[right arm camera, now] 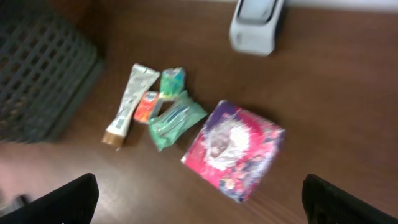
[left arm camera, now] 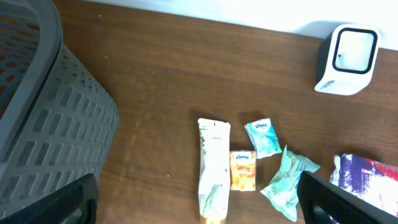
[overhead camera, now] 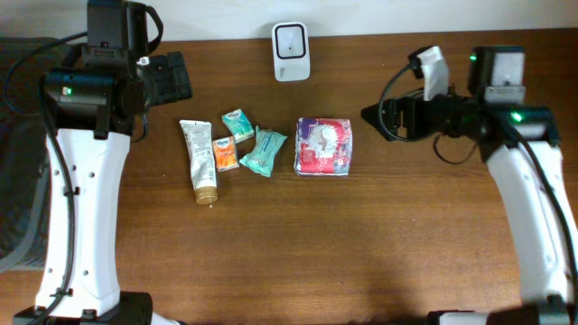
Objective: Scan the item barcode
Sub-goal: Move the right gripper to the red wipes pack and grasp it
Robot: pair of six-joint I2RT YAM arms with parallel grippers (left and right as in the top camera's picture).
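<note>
Left tool still, right tool moving—left tool [overhead camera: 179, 76] and right tool [overhead camera: 374, 115] both wide open, empty—with floral tissue pack [overhead camera: 323, 145] mid-counter, nearer the right tool, to its left; scanner [overhead camera: 292, 51] at the far edge.

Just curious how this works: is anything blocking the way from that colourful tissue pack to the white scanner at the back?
Nothing visible does. Only bare table lies between the tissue pack and the scanner. The tube and small packets lie off to the pack's side, out of that path.
</note>
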